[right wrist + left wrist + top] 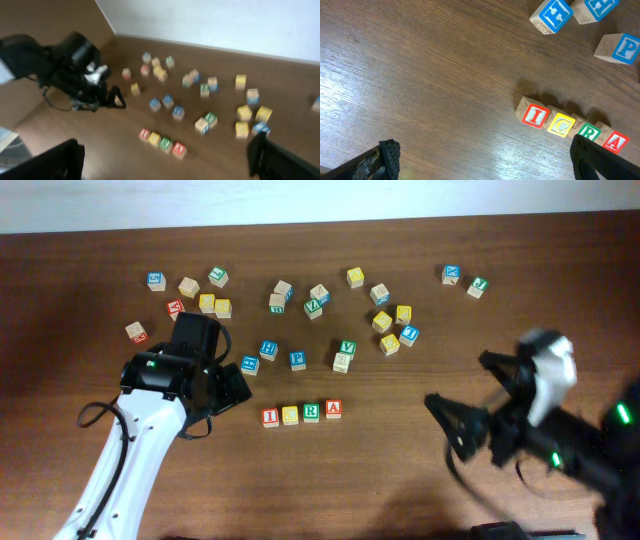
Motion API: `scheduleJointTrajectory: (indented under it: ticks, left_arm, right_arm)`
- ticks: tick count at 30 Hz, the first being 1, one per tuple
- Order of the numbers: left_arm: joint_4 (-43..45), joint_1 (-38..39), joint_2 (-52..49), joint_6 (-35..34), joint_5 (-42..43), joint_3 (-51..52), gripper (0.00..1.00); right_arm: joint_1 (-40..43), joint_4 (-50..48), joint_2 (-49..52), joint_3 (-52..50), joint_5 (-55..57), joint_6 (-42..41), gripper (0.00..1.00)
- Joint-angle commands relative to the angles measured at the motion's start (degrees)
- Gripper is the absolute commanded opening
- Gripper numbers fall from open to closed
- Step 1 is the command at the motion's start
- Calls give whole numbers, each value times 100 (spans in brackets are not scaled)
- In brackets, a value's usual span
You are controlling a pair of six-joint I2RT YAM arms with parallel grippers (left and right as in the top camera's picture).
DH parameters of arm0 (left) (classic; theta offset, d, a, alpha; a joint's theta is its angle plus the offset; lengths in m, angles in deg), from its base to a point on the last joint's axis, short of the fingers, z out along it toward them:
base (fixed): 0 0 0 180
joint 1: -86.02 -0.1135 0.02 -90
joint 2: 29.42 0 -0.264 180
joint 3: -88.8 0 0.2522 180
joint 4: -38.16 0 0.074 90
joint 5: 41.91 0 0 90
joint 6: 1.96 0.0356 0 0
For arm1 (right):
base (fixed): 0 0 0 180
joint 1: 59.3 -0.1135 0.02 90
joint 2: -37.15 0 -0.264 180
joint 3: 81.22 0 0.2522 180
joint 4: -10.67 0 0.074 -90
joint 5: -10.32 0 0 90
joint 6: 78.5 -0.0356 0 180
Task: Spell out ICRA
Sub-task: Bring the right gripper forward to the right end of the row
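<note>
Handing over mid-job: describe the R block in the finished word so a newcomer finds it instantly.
On the brown table, below the scattered blocks, one tidy row of four cubes lies in the overhead view. The R cube is third along, between the yellow-bordered C cube and the red A cube; it alone in that row has a green border.

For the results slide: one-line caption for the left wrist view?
ICRA cubes lined up in a row on the table, framed by the open left tool.
</note>
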Motion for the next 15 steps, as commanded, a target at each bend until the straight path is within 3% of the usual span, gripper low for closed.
scheduleJointTrajectory:
  ticks: [1,2,4,7,8,11,13,15]
  left_arm:
    - [-55,-9,81,72,13,17,100]
    - [-74,-9,81,74,15,17,96]
    - [-92,-9,81,295,258,17,84]
    - [-90,-11,74,330,264,17,64]
    - [-74,-11,72,328,221,17,50]
    - [120,-11,-63,330,-221,140,2]
    - [275,-11,-304,334,59,345,0]
    - [365,-11,-680,431,122,457,0]
  right_arm:
    - [31,748,953,535,-1091,201,98]
    - [31,999,1246,535,-1915,201,98]
    - [31,1161,1759,533,-2114,201,98]
    - [-103,1613,2658,452,-1427,168,66]
    - [-234,1779,3012,437,-702,-111,50]
    - [-1012,1731,3967,437,704,-881,48]
    - [-1381,1512,4374,437,1438,-1467,38]
    - [-1718,1257,4876,437,1838,-1893,10]
